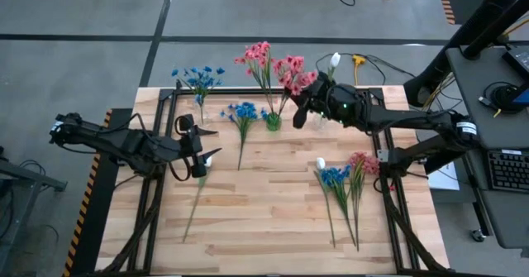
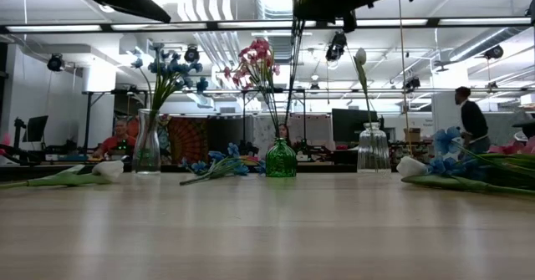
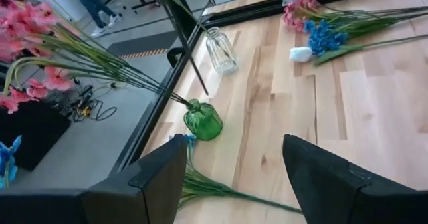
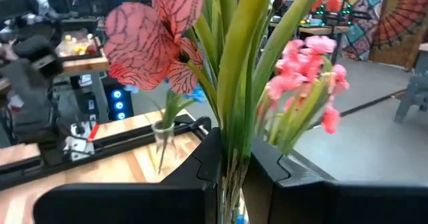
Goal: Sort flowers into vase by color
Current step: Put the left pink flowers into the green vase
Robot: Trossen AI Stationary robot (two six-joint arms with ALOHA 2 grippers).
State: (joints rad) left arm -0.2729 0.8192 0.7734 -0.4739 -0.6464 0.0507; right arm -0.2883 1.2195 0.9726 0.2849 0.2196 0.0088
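Right gripper [image 1: 302, 105] reaches in from the table's right edge toward the back row of vases, its fingers [image 4: 264, 167] pinched together on the green stem of a pink flower stem [image 4: 234, 70], whose blooms [image 1: 293, 72] stand above the gripper, just beside the green vase [image 1: 273, 121]. That vase already holds a pink cluster [image 1: 258, 55]. Left of it, a clear vase [image 1: 202, 112] carries blue flowers [image 1: 198, 77]; right of it, another clear vase [image 2: 373, 149] holds a single white bud [image 1: 335, 60]. The left gripper [image 1: 204, 149] hangs over the table's left part with its fingers [image 3: 150, 184] spread apart and nothing between them, well above a white flower [image 1: 198, 190] lying flat on the wooden table [image 1: 273, 219]. A loose blue flower [image 1: 243, 112] lies between the two arms, near the green vase. On the right side lies a bundle of blue, pink and white stems [image 1: 343, 182], well apart from the vases.
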